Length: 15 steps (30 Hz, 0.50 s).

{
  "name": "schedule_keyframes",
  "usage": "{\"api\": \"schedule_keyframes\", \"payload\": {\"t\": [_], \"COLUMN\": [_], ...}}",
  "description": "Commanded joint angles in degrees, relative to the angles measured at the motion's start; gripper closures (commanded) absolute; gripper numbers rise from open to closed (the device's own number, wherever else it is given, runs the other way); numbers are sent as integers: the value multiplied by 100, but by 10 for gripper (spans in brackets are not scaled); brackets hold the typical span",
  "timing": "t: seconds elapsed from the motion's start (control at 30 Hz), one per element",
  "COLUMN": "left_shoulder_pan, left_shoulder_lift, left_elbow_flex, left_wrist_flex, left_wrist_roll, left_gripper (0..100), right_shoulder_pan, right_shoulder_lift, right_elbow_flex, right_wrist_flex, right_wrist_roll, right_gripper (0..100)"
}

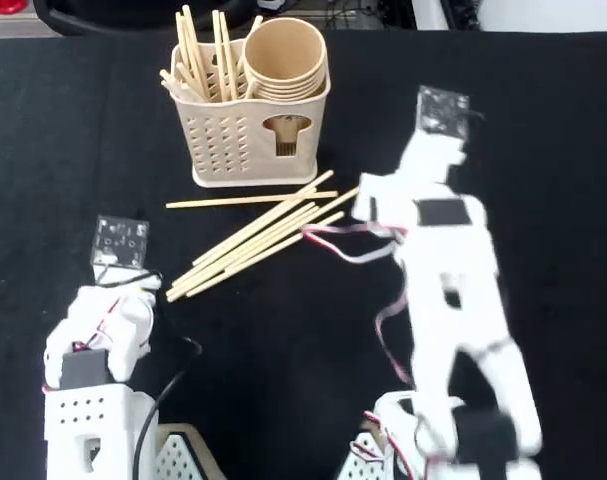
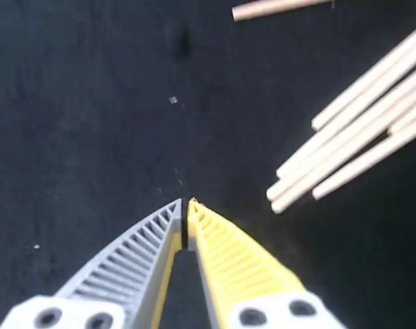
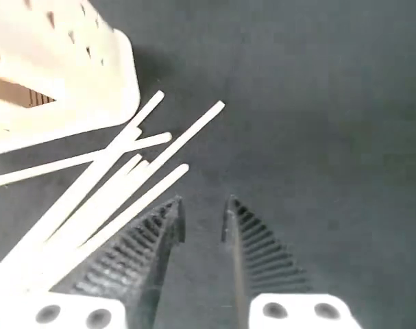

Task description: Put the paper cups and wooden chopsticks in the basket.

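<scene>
Wooden chopsticks (image 1: 253,240) half loaded

Paper cups (image 1: 285,55) sit stacked in the basket (image 1: 245,140), several sticks upright beside them. A loose bundle lies on the tabletop (image 1: 543,150) in front, not yet picked up. The right tool (image 3: 202,205) is spread and empty beside the bundle's ends; the left tool (image 2: 186,204) is pressed together, holding nothing

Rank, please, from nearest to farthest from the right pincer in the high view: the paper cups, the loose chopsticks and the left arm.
1. Loose chopsticks, lying right beside the right pincer.
2. Paper cups, in the basket behind them.
3. Left arm, beyond the chopsticks' other ends.
</scene>
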Motion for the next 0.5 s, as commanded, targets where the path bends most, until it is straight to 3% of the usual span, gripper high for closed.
{"api": "schedule_keyframes", "payload": {"t": [0.0,0.2,0.33,0.47], "left_shoulder_pan": [-66,-75,-215,-321], "left_shoulder_lift": [-264,-897,-1345,-1705], "left_elbow_flex": [215,497,690,831], "left_wrist_flex": [-114,-62,-62,-53], "left_wrist_roll": [-299,-352,-360,-360], "left_gripper": [969,970,968,967], "right_shoulder_pan": [-193,-167,-114,-18], "right_shoulder_lift": [1262,2844,3591,4101], "right_elbow_flex": [-954,-2220,-2870,-3327], "right_wrist_flex": [44,53,88,97], "right_wrist_roll": [-1187,-1591,-2681,-2901], "right_gripper": [864,864,864,864]}}
